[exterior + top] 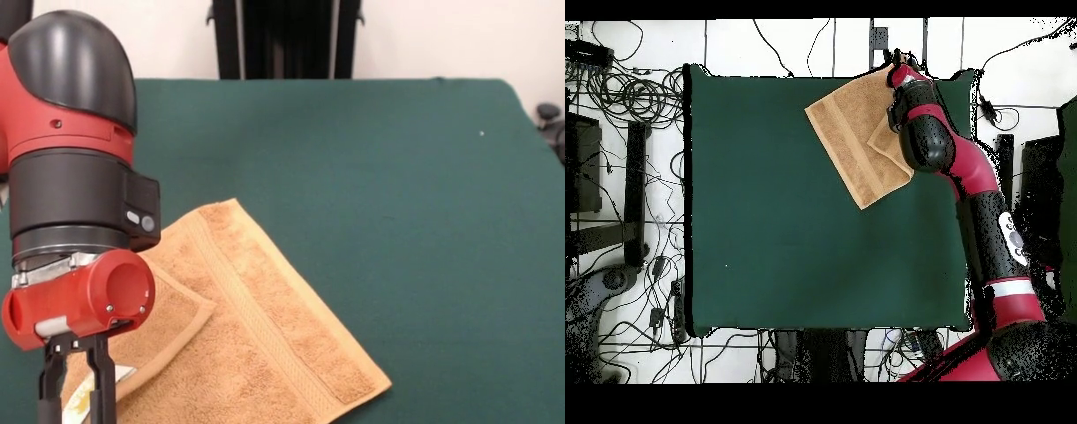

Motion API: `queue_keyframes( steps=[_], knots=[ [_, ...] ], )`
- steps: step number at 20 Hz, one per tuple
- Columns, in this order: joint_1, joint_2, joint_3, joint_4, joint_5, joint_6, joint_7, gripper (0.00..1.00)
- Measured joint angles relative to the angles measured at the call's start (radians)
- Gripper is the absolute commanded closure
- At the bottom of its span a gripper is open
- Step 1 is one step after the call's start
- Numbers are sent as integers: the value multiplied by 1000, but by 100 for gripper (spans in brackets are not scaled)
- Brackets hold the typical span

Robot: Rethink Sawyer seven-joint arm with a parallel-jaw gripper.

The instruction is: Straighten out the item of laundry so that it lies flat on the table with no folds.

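The item of laundry [265, 336] is an orange-tan towel lying askew on the green table [397, 177], with a woven band running along it. One corner is folded over onto the towel [172, 322], and a small white label [124, 374] shows beside that fold. My gripper [78, 415] hangs over this folded end, its two black fingers [101, 389] standing apart with towel showing between them; the tips run off the picture's bottom edge. In the overhead view the towel [850, 130] lies near the table's [765, 200] top right corner, partly under the arm, with the gripper [892, 68] at the table's top edge.
A black stand [282, 40] rises behind the table's far edge. Cables [625, 100] lie on the floor around the table. The towel sits close to the table's edge [865, 72].
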Motion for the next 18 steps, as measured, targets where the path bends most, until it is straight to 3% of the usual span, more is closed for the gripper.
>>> queue_keyframes(
  steps=[12,18],
  knots=[
    [9,-47,-31,13,-1,0,0,0],
    [87,-180,-206,66,51,-11,6,0]
  ],
)
